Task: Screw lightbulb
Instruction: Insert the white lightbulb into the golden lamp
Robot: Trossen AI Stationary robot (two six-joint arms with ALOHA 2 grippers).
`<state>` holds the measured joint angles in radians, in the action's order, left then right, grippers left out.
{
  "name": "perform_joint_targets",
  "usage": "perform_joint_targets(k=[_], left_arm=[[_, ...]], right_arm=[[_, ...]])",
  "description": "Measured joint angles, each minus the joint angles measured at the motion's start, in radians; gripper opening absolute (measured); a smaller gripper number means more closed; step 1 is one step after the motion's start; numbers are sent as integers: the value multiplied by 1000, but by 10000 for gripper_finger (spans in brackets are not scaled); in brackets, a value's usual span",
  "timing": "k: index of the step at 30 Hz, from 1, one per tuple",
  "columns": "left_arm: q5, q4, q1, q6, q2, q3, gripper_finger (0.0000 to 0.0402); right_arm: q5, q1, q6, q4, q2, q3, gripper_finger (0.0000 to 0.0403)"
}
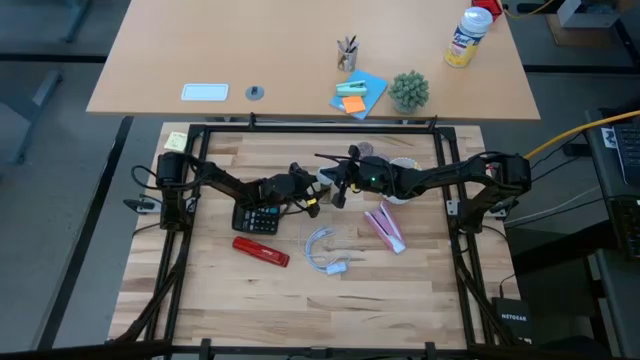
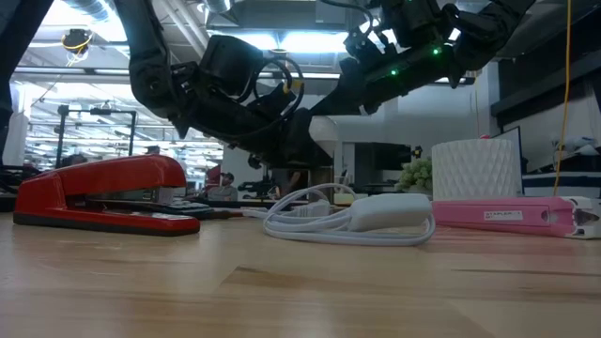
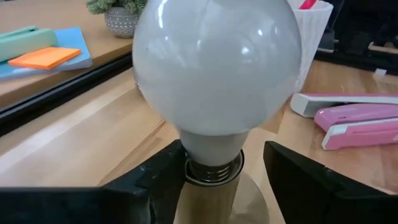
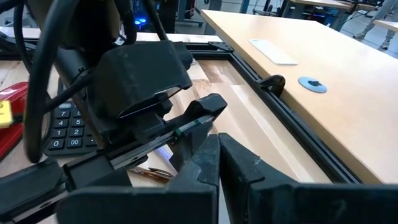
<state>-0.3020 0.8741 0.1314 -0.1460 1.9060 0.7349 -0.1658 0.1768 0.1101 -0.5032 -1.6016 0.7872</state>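
Left wrist view: the bulb (image 3: 214,71), white, glossy and rounded, stands upright with its metal thread (image 3: 214,169) seated in a brass-coloured socket (image 3: 211,202) near mid-table. The left gripper (image 3: 221,171) straddles the bulb's neck, its fingers (image 3: 163,177) parted and apparently clear of it on both sides, holding nothing. The right gripper (image 4: 214,168) sits pinched shut and empty just beside the left arm. The risk, judged from here: if the thread is only partly caught, a brush from either finger on withdrawal could tilt or loosen the bulb.
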Motion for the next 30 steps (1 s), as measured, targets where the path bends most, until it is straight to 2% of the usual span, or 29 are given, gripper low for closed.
perform_joint_targets(k=[9,30], left_arm=[[-4,-4,-5,15,-4,0,210],[-85,45,-6,46,-8,-2,210]], right_arm=[[-43,0,-44,2,0,0,7],[-23,-1,-53,2,-2,-2,7]])
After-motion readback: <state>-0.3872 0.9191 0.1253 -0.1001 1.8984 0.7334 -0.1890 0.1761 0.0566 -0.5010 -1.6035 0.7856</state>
